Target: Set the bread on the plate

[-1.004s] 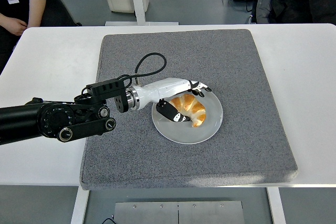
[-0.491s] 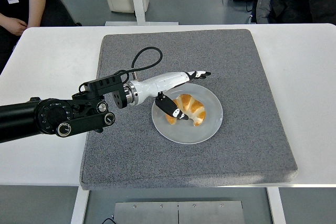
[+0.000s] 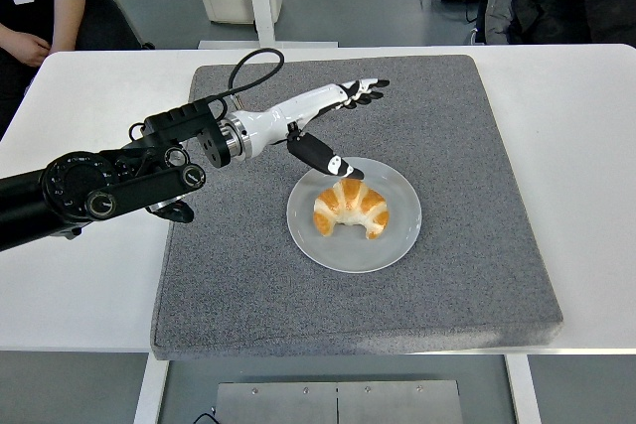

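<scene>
Resting curved side up on the plate, the bread is a golden croissant that lies a little left of the plate's middle, its 2 tips turned toward the near edge of the desk. It touches nothing but the plate, so by the look of it the placing itself is done. The plate sits near the centre of the grey mat, a sensible spot, since the mat's rough surface probably keeps the smooth dish from sliding.

Above and behind the plate's far-left rim hangs the left robot hand, clear of the bread. Its fingers are stretched out almost straight toward the right side of the mat, and its thumb points down toward the croissant without reaching it. It holds nothing. That spread, lifted pose fits a hand that has let go and wants no contact that could drag the bread off its seat. The black forearm comes in from the left over the mat's edge, with a cable looping above the wrist.

No right arm is in view. A person stands at the far left corner, well apart from the work
</scene>
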Controlling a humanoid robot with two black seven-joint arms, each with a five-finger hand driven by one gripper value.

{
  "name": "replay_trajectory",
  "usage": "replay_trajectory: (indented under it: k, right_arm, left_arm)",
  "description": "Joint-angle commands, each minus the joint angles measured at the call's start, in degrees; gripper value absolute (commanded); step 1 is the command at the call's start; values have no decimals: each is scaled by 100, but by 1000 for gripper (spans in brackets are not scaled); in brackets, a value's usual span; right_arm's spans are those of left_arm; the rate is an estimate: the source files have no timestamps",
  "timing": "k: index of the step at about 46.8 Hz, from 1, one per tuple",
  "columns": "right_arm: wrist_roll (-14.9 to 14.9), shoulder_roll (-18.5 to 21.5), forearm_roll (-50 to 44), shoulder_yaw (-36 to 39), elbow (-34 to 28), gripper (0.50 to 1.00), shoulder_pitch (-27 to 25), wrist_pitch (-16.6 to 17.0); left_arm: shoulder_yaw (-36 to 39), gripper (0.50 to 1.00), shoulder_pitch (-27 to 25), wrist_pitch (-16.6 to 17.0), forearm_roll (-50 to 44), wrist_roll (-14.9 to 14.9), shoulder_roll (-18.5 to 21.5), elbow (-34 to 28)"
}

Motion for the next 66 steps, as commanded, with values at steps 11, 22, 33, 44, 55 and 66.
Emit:
replay_trajectory:
  k: [11,22,33,44,55,66]
  right_arm:
    - [0,0,0,-9,0,1000,-9,0]
    - [0,0,0,-9,0,1000,-9,0]
    - [0,0,0,-9,9,1000,-9,9]
    - [0,0,0,-9,9,1000,-9,9]
    - [0,0,0,-9,17,1000,-9,17]
    - [0,0,0,-9,18,1000,-9,17]
  left_arm:
    - [-1192,972,133,1,-1214,1,-271,931]
    - [-1781,972,141,1,-1697,-16,-297,1301]
    - [-2335,972,308,36,-2954,-43,-280,1520]
    - [-2888,972,747,45,-3096,-87,-289,1855]
    - [-3214,972,1099,45,-3096,-569,-280,1899]
    - [-3240,972,1345,89,-3148,-675,-350,1907]
